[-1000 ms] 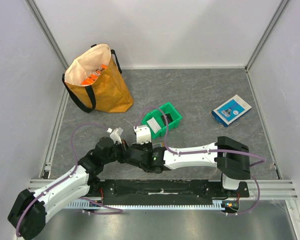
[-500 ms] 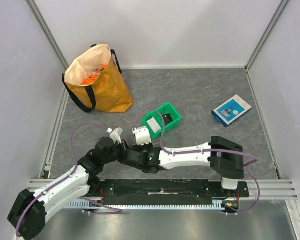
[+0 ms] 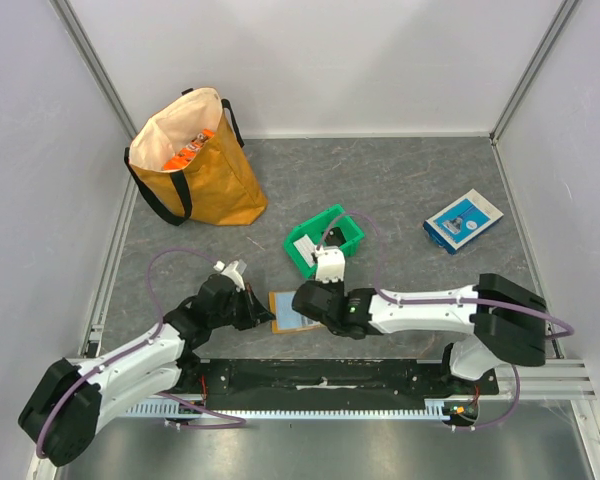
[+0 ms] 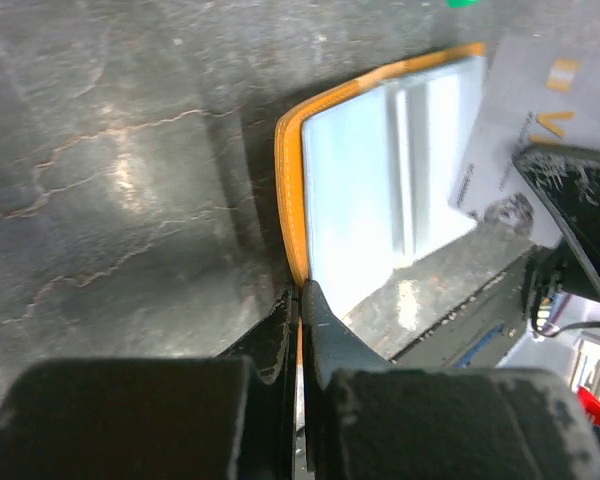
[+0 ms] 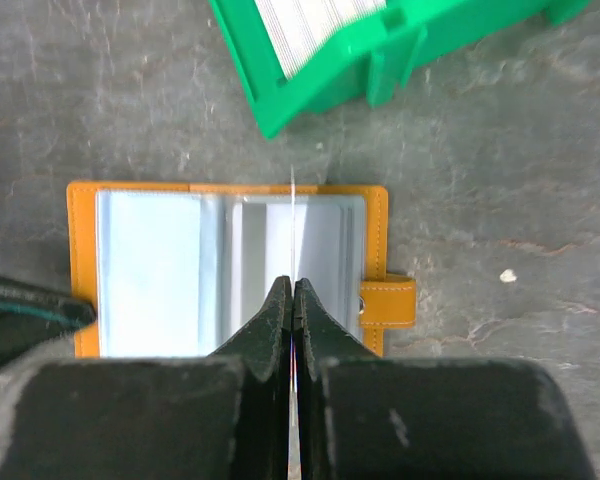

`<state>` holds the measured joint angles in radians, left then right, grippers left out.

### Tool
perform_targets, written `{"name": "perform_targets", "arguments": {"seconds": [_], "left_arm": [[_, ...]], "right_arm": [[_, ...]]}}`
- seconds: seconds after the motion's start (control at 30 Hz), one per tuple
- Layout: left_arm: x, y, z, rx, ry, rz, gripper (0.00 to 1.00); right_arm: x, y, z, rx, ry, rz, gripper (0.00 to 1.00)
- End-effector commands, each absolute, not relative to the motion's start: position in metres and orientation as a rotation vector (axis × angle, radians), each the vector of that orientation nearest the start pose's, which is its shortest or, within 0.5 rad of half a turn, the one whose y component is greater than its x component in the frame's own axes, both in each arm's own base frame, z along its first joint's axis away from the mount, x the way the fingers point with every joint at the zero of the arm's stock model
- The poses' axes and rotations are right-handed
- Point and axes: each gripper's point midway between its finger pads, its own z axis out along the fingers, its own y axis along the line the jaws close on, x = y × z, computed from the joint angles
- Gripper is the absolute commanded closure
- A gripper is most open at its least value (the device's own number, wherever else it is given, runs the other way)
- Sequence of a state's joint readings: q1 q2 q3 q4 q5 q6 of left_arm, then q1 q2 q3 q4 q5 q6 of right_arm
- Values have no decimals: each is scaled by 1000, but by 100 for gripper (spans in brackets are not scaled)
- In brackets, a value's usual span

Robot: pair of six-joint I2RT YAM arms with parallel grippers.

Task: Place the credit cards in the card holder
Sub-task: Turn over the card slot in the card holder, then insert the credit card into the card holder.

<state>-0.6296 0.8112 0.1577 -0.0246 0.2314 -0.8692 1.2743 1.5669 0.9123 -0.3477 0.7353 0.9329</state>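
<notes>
The orange card holder (image 3: 291, 312) lies open on the table, its pale inner pockets facing up; it also shows in the left wrist view (image 4: 289, 190) and the right wrist view (image 5: 78, 262). My left gripper (image 3: 264, 309) (image 4: 300, 292) is shut on the holder's left edge. My right gripper (image 3: 312, 303) (image 5: 293, 286) is shut on a white credit card (image 5: 293, 215), held edge-on just above the holder's middle pocket; the card's printed face shows in the left wrist view (image 4: 540, 130). More cards (image 3: 305, 246) lie in the green bin (image 3: 345, 240).
The green bin (image 5: 380, 55) stands just behind the holder. An orange-yellow tote bag (image 3: 195, 170) stands at the back left. A blue-and-white flat box (image 3: 463, 221) lies at the right.
My right arm has swung right and its gripper now hangs over the open holder with a card. The holder, hidden under the arms before, now shows. My left gripper has shifted slightly nearer.
</notes>
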Motion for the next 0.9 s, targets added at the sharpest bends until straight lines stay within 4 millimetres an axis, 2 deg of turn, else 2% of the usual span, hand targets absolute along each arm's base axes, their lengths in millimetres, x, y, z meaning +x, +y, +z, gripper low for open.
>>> {"name": "perform_targets", "arguments": {"seconds": [0.0,0.1,0.2,0.33,0.57,0.87], "left_arm": [[155,-190,26,-128,2475,-901,98],[157,-187,23,-127,2487,-868,98],[158,-187,23,-127,2492,-859,98],[160,-187,24,-128,2484,-859,98],[159,-187,22,-134,2490,-854,98],[158,-189,24,-167,2470,-898,98]], "right_arm": [[176,339,81,-155,2268,558,100],[174,350,90,-134,2255,699,100],[178,351,88,-108,2264,777,100],[174,359,90,-88,2254,929,100],[173,354,64,-3,2319,952,100],[171,343,47,113,2331,969,100]]}}
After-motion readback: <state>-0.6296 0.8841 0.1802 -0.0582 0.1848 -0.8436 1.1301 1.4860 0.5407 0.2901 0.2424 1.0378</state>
